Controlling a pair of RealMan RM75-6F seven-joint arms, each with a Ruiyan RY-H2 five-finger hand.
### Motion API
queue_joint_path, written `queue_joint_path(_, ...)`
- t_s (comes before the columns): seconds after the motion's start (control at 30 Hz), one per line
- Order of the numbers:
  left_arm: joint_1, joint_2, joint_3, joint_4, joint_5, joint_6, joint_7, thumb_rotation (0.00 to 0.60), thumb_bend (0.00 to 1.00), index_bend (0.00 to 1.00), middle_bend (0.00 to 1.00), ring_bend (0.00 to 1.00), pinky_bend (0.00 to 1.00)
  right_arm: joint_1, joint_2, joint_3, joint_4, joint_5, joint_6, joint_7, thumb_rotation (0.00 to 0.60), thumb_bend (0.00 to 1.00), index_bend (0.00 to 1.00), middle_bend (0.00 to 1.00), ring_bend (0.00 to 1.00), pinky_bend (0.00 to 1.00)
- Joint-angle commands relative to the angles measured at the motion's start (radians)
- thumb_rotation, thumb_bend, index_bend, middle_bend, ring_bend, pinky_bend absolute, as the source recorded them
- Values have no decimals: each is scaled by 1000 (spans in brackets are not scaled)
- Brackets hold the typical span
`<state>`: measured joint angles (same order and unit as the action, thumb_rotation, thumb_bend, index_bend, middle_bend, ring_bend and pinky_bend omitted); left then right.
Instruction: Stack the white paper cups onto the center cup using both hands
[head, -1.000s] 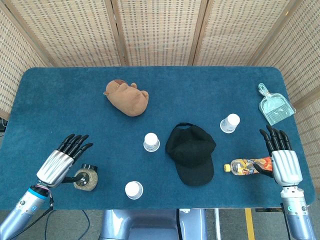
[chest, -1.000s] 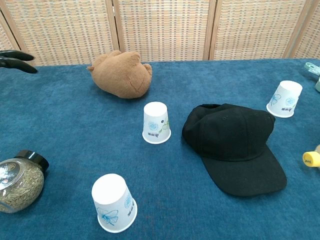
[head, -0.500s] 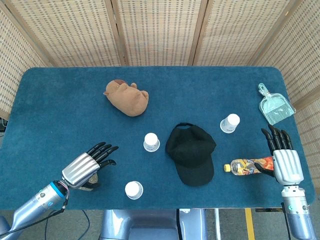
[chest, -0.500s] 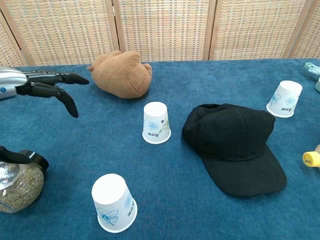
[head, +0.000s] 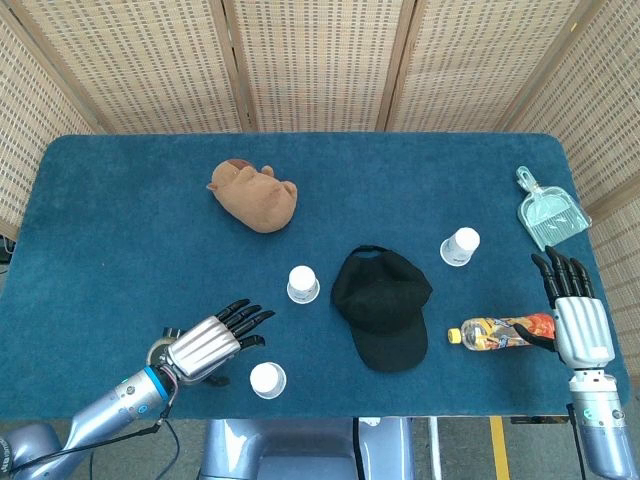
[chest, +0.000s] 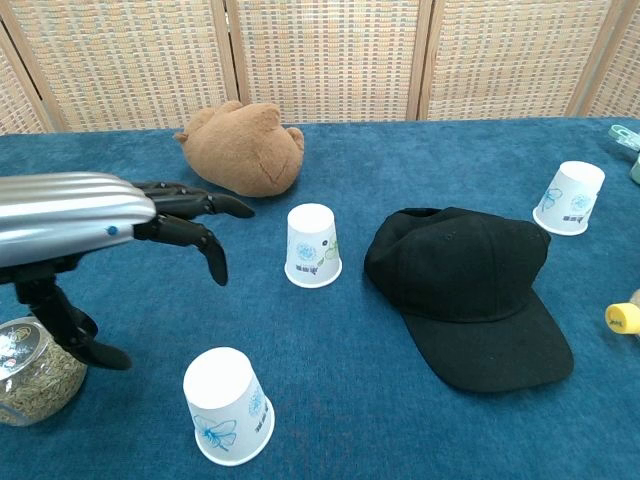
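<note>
While poised just left of near cup (head: 268, 380), left hand (head: 212, 341) spread wide, empty, ready to grasp; right hand (head: 577, 320) flat, empty, beside bottle (head: 497, 332).

No text is readable: the paper cups (chest: 313, 246) carry blue flower prints, and the bottle (head: 497, 332) label is blurred.

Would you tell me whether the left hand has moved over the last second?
Yes. The left hand has swung rightward over the jar, toward the nearest cup.
</note>
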<state>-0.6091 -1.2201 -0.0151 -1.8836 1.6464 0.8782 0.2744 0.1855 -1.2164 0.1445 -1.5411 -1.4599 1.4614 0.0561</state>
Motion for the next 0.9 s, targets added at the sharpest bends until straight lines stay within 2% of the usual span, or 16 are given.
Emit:
queue_joint_path(0.03,-23,-29,-12,-22,-53,-38,49,600,58,304,0,0,40,0,4,2,1,6,-6,11,600,98,64,0,0,0)
queue_joint_path(0.43,-60,-98,-3,-35,-168,-81,201,600,58,325,0,0,40,-4,20,12,4,18,-6,63,600,97,64,0,0,0)
queue_joint_path(0.9,-98,-154,12,-24,-282,-90,309,600,60,354,0,0,40,-9,35,20,11,34,-14,115,600,98,65,0,0,0)
